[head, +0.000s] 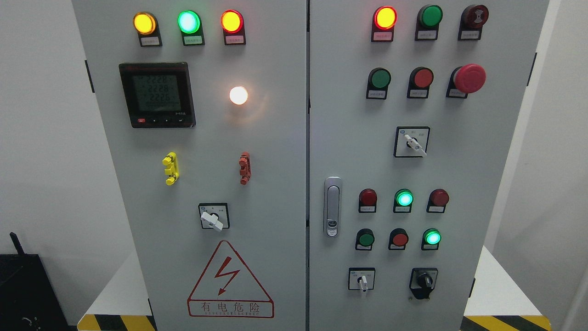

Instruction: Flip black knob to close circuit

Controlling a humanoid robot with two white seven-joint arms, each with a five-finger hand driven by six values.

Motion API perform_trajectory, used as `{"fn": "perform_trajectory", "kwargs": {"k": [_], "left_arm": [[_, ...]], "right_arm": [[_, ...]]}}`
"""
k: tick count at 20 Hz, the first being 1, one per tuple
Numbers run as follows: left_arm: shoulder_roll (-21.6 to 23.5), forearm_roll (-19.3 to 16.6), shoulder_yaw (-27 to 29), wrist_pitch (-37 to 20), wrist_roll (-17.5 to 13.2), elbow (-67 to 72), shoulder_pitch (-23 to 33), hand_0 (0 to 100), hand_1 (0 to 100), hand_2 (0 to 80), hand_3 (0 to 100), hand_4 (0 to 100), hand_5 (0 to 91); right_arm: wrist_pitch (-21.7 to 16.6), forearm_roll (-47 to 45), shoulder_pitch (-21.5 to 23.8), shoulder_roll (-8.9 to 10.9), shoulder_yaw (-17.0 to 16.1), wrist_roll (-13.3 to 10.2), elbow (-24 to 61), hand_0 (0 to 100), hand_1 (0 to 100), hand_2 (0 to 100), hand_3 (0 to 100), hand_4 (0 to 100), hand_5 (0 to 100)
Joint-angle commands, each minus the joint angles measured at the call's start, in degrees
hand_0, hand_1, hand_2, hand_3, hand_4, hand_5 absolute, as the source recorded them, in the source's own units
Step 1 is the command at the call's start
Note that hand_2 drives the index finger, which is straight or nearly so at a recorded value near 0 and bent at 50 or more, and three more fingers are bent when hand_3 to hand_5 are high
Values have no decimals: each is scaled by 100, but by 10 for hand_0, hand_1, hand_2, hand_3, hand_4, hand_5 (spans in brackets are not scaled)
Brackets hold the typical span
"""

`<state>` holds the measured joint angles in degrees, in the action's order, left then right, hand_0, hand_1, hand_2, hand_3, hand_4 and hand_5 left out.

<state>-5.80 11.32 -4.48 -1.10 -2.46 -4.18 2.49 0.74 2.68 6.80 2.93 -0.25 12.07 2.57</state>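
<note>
Black knob (pixel 423 281): rotary switch, low right on right cabinet door (pixel 459 174), untouched. Neither robot hand in view; state cannot be told. Advice: pinch the handle squarely, turn without slipping onto neighbouring white selector (pixel 363 280).

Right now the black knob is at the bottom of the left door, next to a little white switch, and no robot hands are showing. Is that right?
Not quite. The black knob is at the bottom of the right door, not the left one. The head view shows it there, beside the little white switch. The rest is right: no robot hands are showing.
</note>
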Motion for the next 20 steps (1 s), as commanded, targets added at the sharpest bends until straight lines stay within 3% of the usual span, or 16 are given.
{"fn": "perform_trajectory", "kwargs": {"k": [1,5,8,11,13,15,18,20], "left_arm": [[0,2,0,5,0,-4,-3,120,556,0,0,0,0],[0,2,0,5,0,5,5,120,556,0,0,0,0],[0,2,0,5,0,5,5,120,556,0,0,0,0],[0,2,0,5,0,5,-3,120,556,0,0,0,0],[0,2,0,5,0,5,5,120,556,0,0,0,0],[0,2,0,5,-8,-4,-3,120,556,0,0,0,0],[0,2,0,5,0,-4,-3,120,556,0,0,0,0],[0,2,0,5,0,5,5,120,556,0,0,0,0]], "right_arm": [[-4,-13,-3,-2,-37,15,165,0,0,0,0,0,0],[-30,-22,-3,-20,-63,23,243,0,0,0,0,0,0],[-424,-22,172,-99,-46,41,1399,0,0,0,0,0,0],[-760,-31,900,-187,16,172,3839,0,0,0,0,0,0],[-769,-31,1261,-222,25,654,5649,0,0,0,0,0,0],[-751,-31,1578,-240,77,866,7590,0,30,0,0,0,0],[-716,-40,1667,-231,113,832,9449,0,71,10,81,0,0],[-681,-66,1667,-222,121,797,10479,0,94,81,204,134,0]]}}
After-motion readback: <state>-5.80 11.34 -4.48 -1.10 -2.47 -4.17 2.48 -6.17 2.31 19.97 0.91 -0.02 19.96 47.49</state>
